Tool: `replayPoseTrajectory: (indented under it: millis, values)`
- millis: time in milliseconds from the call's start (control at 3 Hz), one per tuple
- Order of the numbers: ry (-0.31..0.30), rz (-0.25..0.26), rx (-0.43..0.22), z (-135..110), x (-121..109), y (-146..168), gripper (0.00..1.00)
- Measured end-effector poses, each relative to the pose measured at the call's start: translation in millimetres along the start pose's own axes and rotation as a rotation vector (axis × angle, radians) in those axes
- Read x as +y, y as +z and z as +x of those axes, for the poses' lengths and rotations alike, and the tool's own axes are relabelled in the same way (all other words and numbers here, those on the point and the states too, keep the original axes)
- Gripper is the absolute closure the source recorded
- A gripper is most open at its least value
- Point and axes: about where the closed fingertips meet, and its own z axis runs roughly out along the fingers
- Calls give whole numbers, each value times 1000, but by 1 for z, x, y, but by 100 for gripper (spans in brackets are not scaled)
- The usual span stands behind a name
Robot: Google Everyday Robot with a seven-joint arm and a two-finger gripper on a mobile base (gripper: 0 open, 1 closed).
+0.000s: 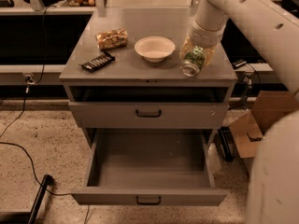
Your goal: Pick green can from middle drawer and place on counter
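The green can point(193, 61) is tilted in my gripper point(196, 56), with its silver end facing the front. The gripper is opening around it, and the white arm comes in from the upper right. Can and gripper hang over the right front part of the grey counter point(140, 29), to the right of the bowl; I cannot tell if the can touches the top. The middle drawer point(149, 197) is pulled wide open below and holds nothing that I can see.
A white bowl point(154, 48), a tan snack packet point(112, 38) and a dark flat bar point(97, 61) lie on the counter. A shut drawer front point(148, 114) sits above the open one. A cardboard box point(258, 120) stands on the floor at right, with cables at left.
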Motion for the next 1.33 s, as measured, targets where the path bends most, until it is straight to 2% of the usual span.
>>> replayPoseTrajectory:
  millis: [333,1000,1333]
  values:
    - [96,-16,9,26,14,8,59]
    - [96,-7,16,30,12,12,12]
    - [95,-7,16,30,11,15,0]
